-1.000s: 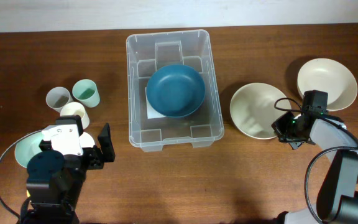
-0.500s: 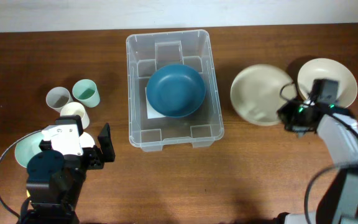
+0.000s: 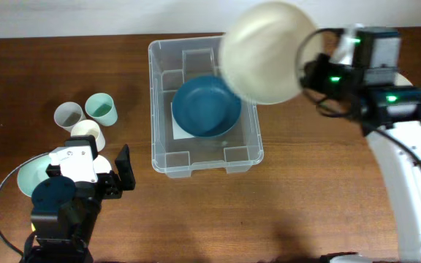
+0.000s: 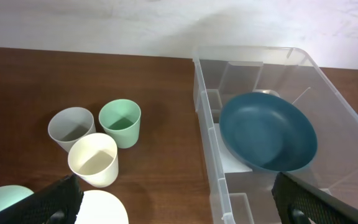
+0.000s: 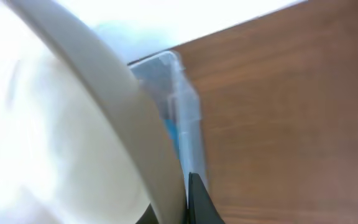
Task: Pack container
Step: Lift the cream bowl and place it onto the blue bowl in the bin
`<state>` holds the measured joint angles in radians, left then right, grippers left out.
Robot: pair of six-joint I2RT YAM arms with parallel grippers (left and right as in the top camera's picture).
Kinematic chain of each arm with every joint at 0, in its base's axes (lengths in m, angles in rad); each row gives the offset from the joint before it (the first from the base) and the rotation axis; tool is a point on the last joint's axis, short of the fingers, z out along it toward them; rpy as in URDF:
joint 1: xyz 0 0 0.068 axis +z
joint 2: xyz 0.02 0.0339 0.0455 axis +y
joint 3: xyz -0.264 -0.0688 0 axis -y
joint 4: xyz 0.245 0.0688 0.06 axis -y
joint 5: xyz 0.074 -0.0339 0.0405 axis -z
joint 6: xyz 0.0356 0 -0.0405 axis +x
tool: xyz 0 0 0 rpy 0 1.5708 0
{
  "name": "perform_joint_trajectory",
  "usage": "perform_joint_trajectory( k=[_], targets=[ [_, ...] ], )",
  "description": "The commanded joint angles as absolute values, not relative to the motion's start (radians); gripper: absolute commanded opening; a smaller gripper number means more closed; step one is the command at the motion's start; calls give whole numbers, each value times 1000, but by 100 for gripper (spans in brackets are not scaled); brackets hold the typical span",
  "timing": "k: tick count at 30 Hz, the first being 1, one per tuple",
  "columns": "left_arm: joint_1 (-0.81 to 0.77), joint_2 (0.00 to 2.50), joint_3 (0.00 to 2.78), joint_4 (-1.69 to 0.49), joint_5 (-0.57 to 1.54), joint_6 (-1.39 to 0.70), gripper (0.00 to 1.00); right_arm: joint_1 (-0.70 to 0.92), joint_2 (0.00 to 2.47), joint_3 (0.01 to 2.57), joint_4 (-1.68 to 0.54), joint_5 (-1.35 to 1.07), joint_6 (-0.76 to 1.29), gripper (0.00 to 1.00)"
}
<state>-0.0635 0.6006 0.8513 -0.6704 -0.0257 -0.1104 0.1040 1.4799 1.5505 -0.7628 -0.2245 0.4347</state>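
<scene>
Brown surface holds a clear ridged container, blue bowl inside. Right tool, clamping a cream bowl, has raised it over the container; left tool stays wide.

No text, brand, number or sign could be read in any view. The only label-like thing was a white label on the floor of the large rectangular clear plastic container. It was mostly covered by the dark blue round bowl. The strip of it that showed beside the bowl looked blank in the overhead view. The left wrist view showed the same white patch under the bowl's near edge, also with no legible print.
</scene>
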Motion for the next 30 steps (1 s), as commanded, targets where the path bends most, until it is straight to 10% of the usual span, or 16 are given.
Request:
perform_joint_trajectory(
  k=[1, 22, 30],
  targets=[
    [-63, 603, 866, -671, -15, -120, 100, 239, 1491, 1576, -736, -81, 344, 4],
    [-63, 603, 866, -691, -15, -120, 100, 418, 1938, 1576, -508, 9, 329, 4],
    [-63, 603, 866, -691, -15, -119, 100, 418, 1936, 1586, -509, 10, 329, 28]
  ],
)
